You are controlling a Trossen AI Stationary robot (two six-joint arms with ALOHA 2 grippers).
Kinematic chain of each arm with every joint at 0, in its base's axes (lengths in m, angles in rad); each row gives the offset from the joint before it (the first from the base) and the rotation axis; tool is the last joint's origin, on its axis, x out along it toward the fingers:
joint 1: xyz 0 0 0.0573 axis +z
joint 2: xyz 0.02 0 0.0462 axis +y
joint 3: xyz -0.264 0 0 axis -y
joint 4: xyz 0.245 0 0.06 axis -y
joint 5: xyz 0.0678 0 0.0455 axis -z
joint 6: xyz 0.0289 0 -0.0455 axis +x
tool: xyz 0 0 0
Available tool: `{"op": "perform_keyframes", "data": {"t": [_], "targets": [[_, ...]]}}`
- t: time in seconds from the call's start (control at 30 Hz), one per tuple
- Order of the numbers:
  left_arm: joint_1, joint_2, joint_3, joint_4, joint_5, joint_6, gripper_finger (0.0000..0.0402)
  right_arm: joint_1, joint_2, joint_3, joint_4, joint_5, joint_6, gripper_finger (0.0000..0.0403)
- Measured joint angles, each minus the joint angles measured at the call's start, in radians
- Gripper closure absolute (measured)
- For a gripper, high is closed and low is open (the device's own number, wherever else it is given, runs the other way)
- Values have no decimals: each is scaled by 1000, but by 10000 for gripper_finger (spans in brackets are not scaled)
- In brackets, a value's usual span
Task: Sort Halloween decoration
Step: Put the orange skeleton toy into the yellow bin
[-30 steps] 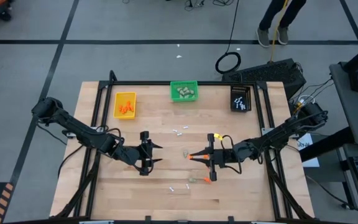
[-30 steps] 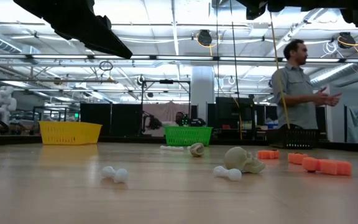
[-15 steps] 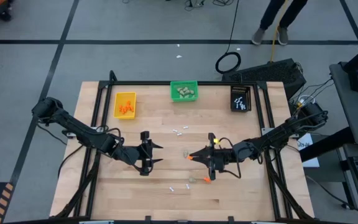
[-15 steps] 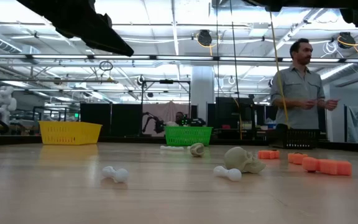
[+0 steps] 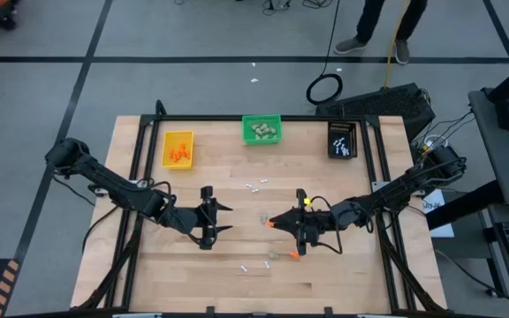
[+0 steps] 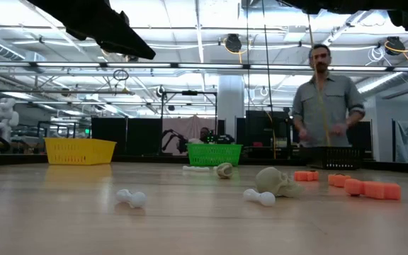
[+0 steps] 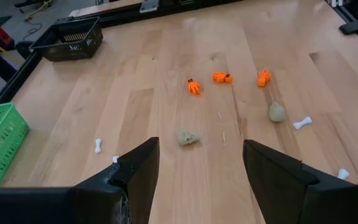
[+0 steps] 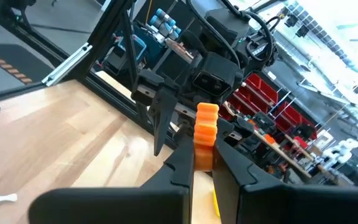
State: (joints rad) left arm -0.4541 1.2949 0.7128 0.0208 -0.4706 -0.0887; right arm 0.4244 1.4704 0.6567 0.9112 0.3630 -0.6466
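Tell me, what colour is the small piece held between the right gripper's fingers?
Bright orange. The piece in the right gripper shows best in the right wrist view.

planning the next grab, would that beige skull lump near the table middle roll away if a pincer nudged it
The beige skull lump looks rounded on top with a flatter, jawed underside, so it would probably rock or skid rather than roll far. It looks like small moulded plastic, so likely light and stiff. The bare wooden table looks smooth, so a sideways nudge may well slide it.

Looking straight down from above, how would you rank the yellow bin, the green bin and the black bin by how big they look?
1. green bin, widest.
2. yellow bin and black bin: these two look about alike, so I won't rank them.
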Motion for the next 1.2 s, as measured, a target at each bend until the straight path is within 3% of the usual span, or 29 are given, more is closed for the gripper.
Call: {"op": "perform_keyframes", "data": {"t": [0.27,0.77,0.93,1.2], "targets": [[0,0,0,65,0,55,171,0,0,0,0,1,133,383],[0,0,0,419,1,314,171,0,0,0,0,1,658,383],[1,0,0,489,9,313,171,0,0,0,0,1,687,383],[58,28,9,624,124,296,171,-1,0,0,0,4,662,383]]}}
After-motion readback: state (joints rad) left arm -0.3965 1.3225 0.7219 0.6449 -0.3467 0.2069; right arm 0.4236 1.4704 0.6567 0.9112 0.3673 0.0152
